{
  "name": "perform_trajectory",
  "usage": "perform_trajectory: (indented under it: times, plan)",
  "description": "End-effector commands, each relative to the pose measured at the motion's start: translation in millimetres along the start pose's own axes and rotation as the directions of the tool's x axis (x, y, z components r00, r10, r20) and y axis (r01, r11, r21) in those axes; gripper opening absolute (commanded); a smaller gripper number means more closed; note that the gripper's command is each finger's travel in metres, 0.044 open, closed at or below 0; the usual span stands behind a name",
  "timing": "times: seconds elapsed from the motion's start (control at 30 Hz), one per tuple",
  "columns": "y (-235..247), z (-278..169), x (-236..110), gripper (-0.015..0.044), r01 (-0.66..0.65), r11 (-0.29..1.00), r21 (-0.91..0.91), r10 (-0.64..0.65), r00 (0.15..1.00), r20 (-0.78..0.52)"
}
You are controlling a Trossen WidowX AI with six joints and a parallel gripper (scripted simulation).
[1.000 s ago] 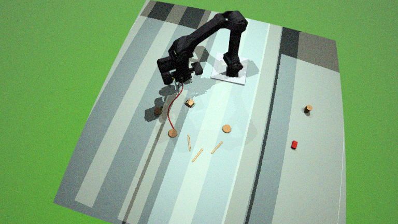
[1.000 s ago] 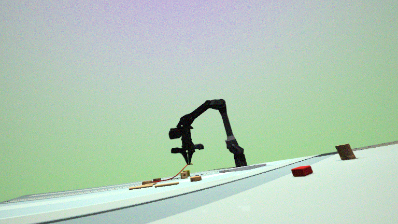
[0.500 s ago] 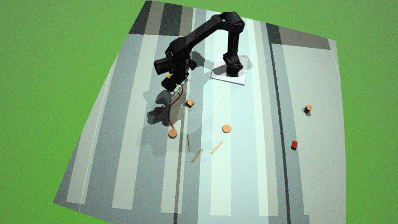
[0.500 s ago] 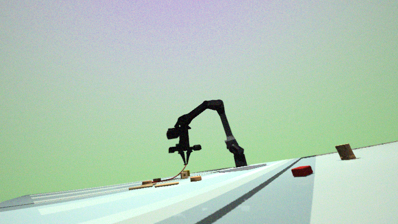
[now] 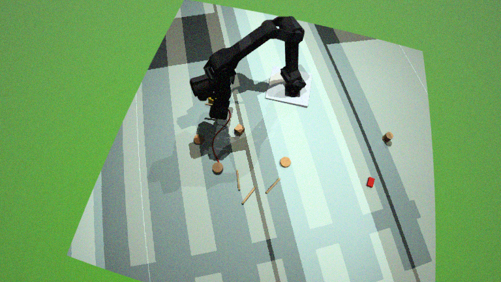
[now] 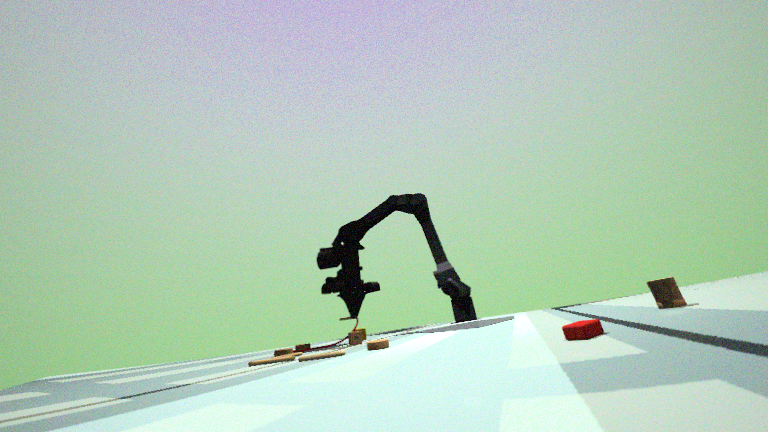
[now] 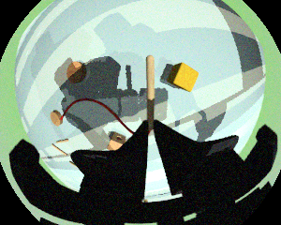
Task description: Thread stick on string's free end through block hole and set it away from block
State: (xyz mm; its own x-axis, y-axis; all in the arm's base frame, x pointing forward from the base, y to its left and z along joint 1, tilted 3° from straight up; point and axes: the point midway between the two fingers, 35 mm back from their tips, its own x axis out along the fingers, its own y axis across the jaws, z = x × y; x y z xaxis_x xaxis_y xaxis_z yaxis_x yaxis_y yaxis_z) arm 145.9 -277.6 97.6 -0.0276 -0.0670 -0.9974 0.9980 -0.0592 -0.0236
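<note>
My gripper (image 5: 220, 115) (image 6: 352, 314) (image 7: 150, 123) is shut on the thin wooden stick (image 7: 151, 84) (image 6: 346, 318) and holds it level a little above the table. The red string (image 5: 214, 142) (image 7: 94, 105) runs from the stick in a curve down to the round wooden button (image 5: 217, 168) (image 7: 56, 118) on the table. The wooden block with the hole (image 5: 239, 129) (image 6: 356, 336) sits on the table just right of the gripper, apart from it. The stick's tip points away from my fingers in the wrist view.
A yellow cube (image 5: 211, 99) (image 7: 181, 77) lies beside the gripper. Two loose discs (image 5: 197, 139) (image 5: 285, 162) and three loose sticks (image 5: 237, 179) (image 5: 248, 195) (image 5: 272, 185) lie nearby. A red block (image 5: 370, 181) (image 6: 582, 328) and a brown cylinder (image 5: 387, 137) (image 6: 666, 292) are far right.
</note>
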Motion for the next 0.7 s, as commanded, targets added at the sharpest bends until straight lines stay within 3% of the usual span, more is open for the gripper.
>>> perform_trajectory:
  times: [0.0, 0.33, 0.67]
  plan:
    - [2.9, 3.9, 1.3, 0.0000, 0.005, 0.987, -0.161, -0.006, 1.000, -0.002]
    - [9.0, 10.8, 1.1, 0.0000, 0.005, 0.870, -0.493, -0.006, 1.000, -0.001]
    - [15.2, 17.5, 1.3, 0.0000, 0.004, 0.645, -0.764, -0.006, 1.000, 0.000]
